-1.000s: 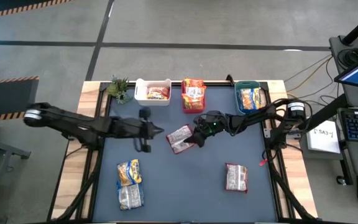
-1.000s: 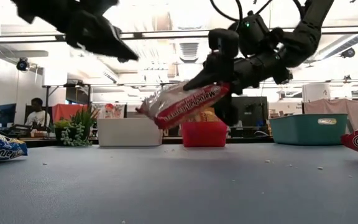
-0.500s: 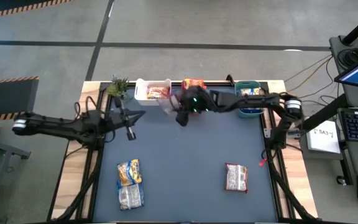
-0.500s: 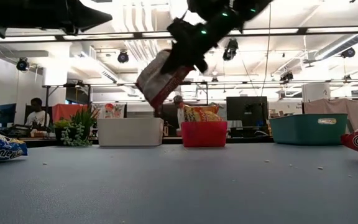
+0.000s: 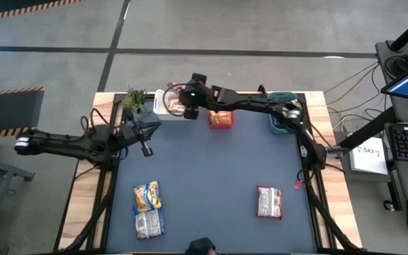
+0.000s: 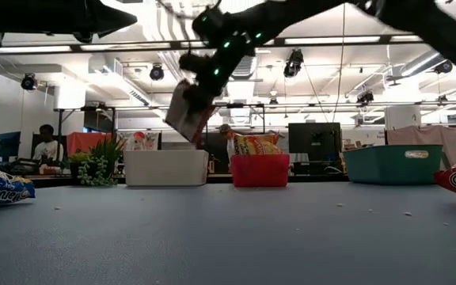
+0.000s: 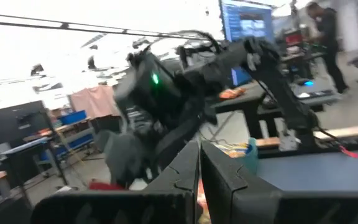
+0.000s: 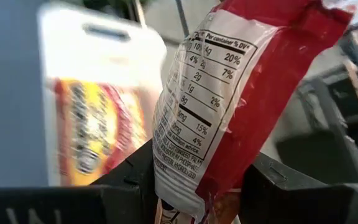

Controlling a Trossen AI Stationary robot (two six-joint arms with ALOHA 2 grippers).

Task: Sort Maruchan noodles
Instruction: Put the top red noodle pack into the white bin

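Note:
My right gripper (image 5: 184, 101) reaches across to the table's far left part and is shut on a silvery-white and red noodle packet (image 6: 186, 112), held over the white bin (image 5: 160, 101). That bin has one packet (image 8: 95, 130) in it. My left gripper (image 5: 147, 140) is shut on nothing and hovers near the small plant (image 5: 134, 101). Three more packets lie flat on the table: blue-yellow (image 5: 147, 195), silvery (image 5: 149, 224) and red-white (image 5: 268, 201). My right gripper pinches the packet by one end (image 8: 188, 186) between its two fingers (image 8: 135, 171), slanting down from above. The packet is lifted clear and hangs tilted below the fingers (image 6: 204, 75), above the white bin (image 6: 165, 168).
A pink bin (image 5: 221, 117) holding orange packets and a teal bin (image 5: 283, 108) stand in a row with the white bin along the far edge. The right arm (image 5: 261, 106) stretches over these bins. Bare mat (image 5: 211, 177) lies in the table's middle.
My right gripper has carried the packet from the table's middle up and toward the far left, over the pink bin to above the white bin. The packet has tipped from slanting to hanging. My left arm has drawn back toward the table's left edge.

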